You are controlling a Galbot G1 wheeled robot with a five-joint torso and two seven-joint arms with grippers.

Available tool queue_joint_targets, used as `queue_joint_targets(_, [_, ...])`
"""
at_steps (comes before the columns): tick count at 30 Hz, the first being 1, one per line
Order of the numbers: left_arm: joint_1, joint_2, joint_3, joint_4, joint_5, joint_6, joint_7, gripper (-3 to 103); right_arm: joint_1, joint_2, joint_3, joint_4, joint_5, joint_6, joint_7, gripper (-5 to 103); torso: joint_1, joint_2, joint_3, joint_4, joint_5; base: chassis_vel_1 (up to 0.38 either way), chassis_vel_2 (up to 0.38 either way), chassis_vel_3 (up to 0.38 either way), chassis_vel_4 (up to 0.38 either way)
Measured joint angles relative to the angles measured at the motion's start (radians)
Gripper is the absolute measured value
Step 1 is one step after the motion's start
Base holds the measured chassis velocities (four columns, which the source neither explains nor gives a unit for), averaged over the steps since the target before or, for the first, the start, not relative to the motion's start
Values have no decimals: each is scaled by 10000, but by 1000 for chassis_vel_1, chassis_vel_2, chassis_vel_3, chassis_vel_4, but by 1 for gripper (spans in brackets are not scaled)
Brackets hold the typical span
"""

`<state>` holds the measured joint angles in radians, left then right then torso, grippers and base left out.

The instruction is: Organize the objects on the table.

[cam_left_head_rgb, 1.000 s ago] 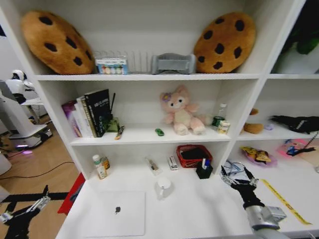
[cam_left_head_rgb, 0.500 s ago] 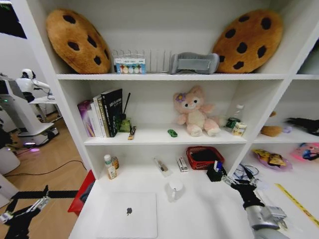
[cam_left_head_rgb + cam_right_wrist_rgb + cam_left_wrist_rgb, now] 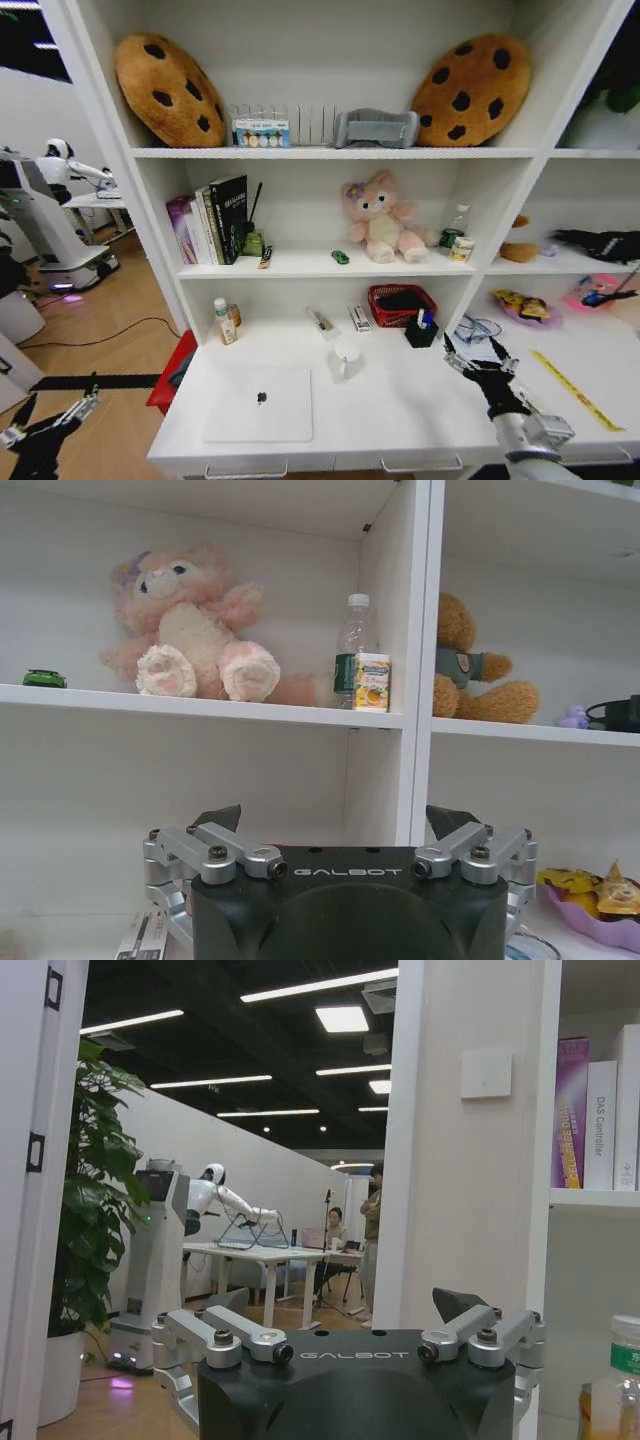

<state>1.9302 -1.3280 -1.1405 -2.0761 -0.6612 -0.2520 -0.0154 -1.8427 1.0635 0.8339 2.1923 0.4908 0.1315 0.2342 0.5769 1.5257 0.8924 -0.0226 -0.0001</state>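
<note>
The silver laptop (image 3: 258, 402) lies shut on the white table (image 3: 400, 410), near its front left. A tiny green toy car (image 3: 340, 257) (image 3: 44, 678) sits on the shelf above, left of the pink plush. A blue-capped marker pen (image 3: 422, 318) stands in a black holder at the back of the table. My right gripper (image 3: 478, 358) (image 3: 332, 820) hovers open over the table's right part, just right of that holder, holding nothing. My left gripper (image 3: 50, 415) (image 3: 345, 1310) hangs low, off the table's left end above the floor, fingers spread.
A white mug (image 3: 345, 358) stands mid-table, with a red basket (image 3: 402, 303) and a small bottle (image 3: 224, 322) behind. Drawer handles (image 3: 245, 470) line the front edge. The pink plush (image 3: 380, 222), books (image 3: 215, 220) and a bottle (image 3: 355, 650) fill the shelf. Another robot (image 3: 55, 215) stands far left.
The whole head view has shifted and drawn back as the camera moved; the table's front edge and drawer handles now show. Both arms keep about the same places in the picture.
</note>
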Motion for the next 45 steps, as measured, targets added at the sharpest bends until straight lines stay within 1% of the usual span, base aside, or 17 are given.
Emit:
queue_joint_targets(12, [0,0,-1,-1,0,0,1,100,-1,0,-1,0,0,0,0,100,0,1,0,0,-1,298,-295,-314,304])
queue_joint_targets(13, [1,0,-1,-1,0,0,1,100,-3,0,0,0,0,0,1,100,-4,2,-2,-1,3,367,-354,-361,348])
queue_joint_targets(16, [0,0,0,0,0,0,3,100,-2,0,-1,-1,0,0,0,100,0,0,0,0,-4,370,-361,-395,357])
queue_joint_targets(17, [1,0,-1,-2,0,0,1,100,-3,1,-1,-1,0,0,0,100,-6,4,-3,-2,6,367,-342,-334,333])
queue_joint_targets(18, [1,0,-1,-2,0,0,1,100,-3,1,-1,-1,0,0,0,100,-6,4,-3,-2,6,367,-342,-334,333])
queue_joint_targets(20, [0,0,0,0,0,0,4,100,-2,0,0,-1,0,0,1,100,0,0,1,0,-6,359,-359,-344,355])
queue_joint_targets(21, [0,0,0,0,0,0,4,100,-2,0,0,-1,0,0,1,100,0,0,1,0,-6,359,-364,-354,376])
queue_joint_targets(23, [1,0,-2,-1,0,-1,-3,100,-4,1,0,-1,0,0,1,100,-4,3,-2,-1,3,357,-356,-354,336])
queue_joint_targets(28, [1,0,-1,0,0,-1,-3,100,-2,1,0,1,0,1,0,100,-3,2,-2,0,-3,356,-355,-354,343])
queue_joint_targets(30, [2,0,0,-1,0,0,1,100,-4,0,-1,0,0,0,0,100,-3,1,-1,-3,7,337,-302,-325,317])
queue_joint_targets(32, [3,0,-1,0,0,0,-3,100,-4,1,0,0,0,0,1,100,-5,2,-2,0,4,223,-235,-296,257])
queue_joint_targets(33, [5,0,-3,0,0,0,-5,100,0,0,-1,1,0,0,0,100,-7,4,-3,8,-3,223,-61,-221,257])
queue_joint_targets(39, [0,0,3,-1,0,0,0,100,-4,1,0,0,0,0,3,100,-5,2,-1,-7,0,36,-42,-120,70])
queue_joint_targets(40, [-1,1,3,-2,0,0,3,100,-4,1,0,0,0,0,4,100,-2,0,-1,-8,7,-87,-77,58,-14])
queue_joint_targets(42, [-2,1,3,-1,0,0,3,100,-2,1,0,0,0,0,4,100,0,-1,0,-5,5,-87,-3,58,-14])
queue_joint_targets(43, [-2,1,3,-1,0,0,2,100,0,1,0,0,0,0,3,100,7,-3,3,-3,-2,-76,40,112,-26])
queue_joint_targets(45, [-2,1,3,-1,0,0,2,100,2,1,0,0,0,0,2,100,9,-5,3,0,-2,-7,40,112,-38])
